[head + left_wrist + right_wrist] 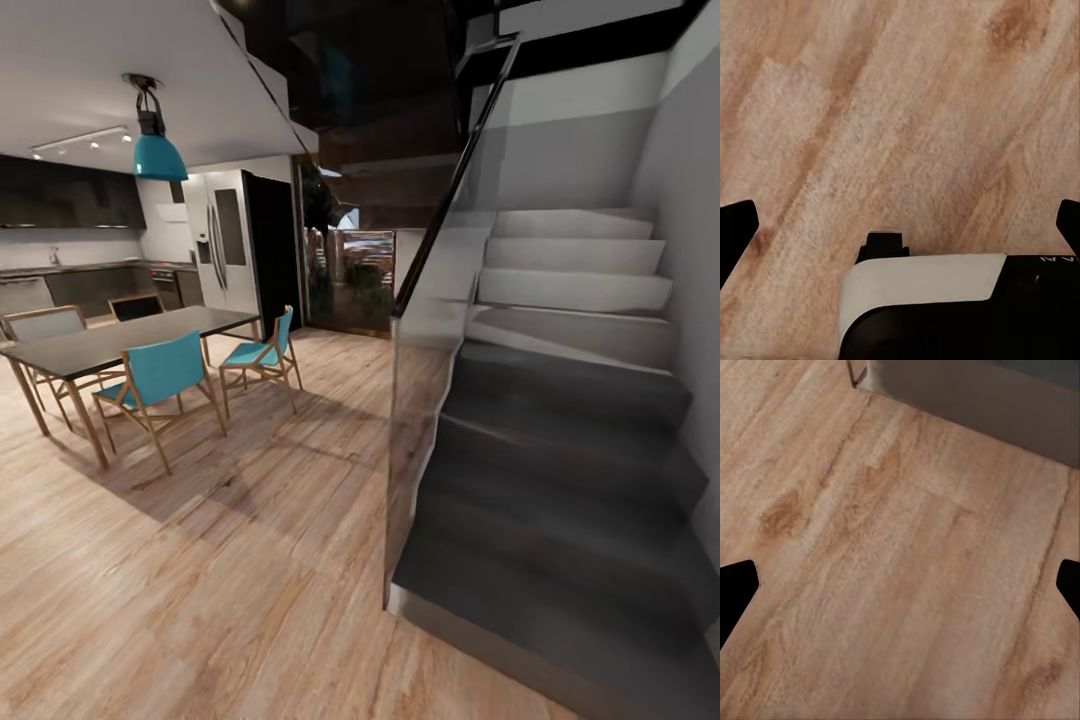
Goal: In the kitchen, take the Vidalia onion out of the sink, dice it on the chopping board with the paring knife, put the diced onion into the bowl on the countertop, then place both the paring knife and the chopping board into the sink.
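Kitchen bench (70,268) beyond the dining table (120,340), distant, details indistinct. Both end effectors (900,225) (900,585) spread wide, empty, over wood floor (250,560).

Matt wood-grain floor (250,560), glossy dark tabletop (120,340), smooth grey stairs (570,470) behind a glass balustrade (425,400).

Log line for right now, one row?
phase: in transit | ahead: dining table, stairs | kitchen: far left | left hand: open, empty | right hand: open, empty | below: wood floor
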Available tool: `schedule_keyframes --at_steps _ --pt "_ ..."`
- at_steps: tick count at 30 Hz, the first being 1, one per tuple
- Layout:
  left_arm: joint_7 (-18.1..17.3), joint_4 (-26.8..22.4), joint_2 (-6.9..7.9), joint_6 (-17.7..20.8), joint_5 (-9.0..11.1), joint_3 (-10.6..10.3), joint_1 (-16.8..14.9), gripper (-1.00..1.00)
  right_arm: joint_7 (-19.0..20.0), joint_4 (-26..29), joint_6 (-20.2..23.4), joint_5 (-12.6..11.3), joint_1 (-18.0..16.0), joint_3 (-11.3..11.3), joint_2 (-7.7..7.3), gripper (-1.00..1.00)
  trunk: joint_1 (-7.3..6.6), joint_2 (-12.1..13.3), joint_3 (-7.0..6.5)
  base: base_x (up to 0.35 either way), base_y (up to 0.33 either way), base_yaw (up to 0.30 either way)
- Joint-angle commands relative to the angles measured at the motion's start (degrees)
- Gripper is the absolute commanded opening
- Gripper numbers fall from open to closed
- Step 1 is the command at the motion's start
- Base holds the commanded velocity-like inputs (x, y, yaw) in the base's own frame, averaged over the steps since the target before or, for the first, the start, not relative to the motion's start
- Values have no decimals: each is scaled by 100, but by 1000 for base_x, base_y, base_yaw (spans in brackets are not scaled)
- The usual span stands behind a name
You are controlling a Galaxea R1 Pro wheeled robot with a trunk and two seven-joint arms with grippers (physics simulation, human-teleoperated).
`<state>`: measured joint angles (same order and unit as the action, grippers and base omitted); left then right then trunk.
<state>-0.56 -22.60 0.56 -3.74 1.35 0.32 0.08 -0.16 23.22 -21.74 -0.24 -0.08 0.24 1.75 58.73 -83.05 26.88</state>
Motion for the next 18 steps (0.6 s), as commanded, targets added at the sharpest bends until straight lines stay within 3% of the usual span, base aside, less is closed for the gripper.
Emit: schedule_keyframes --at_steps 1,11,18 --pt "-6 -1 -1 -10 14 3 1 100 -2 0 -14 -3 -1 2 0 100 0 -3 4 0 0 285" --pt "-6 9 0 -9 14 11 1 100 -2 -2 -14 -3 -1 2 1 100 0 -3 4 7 9 285" --pt "-6 17 -3 -11 14 11 1 100 -2 -2 -14 -3 -1 2 1 100 0 -3 4 154 209 285"
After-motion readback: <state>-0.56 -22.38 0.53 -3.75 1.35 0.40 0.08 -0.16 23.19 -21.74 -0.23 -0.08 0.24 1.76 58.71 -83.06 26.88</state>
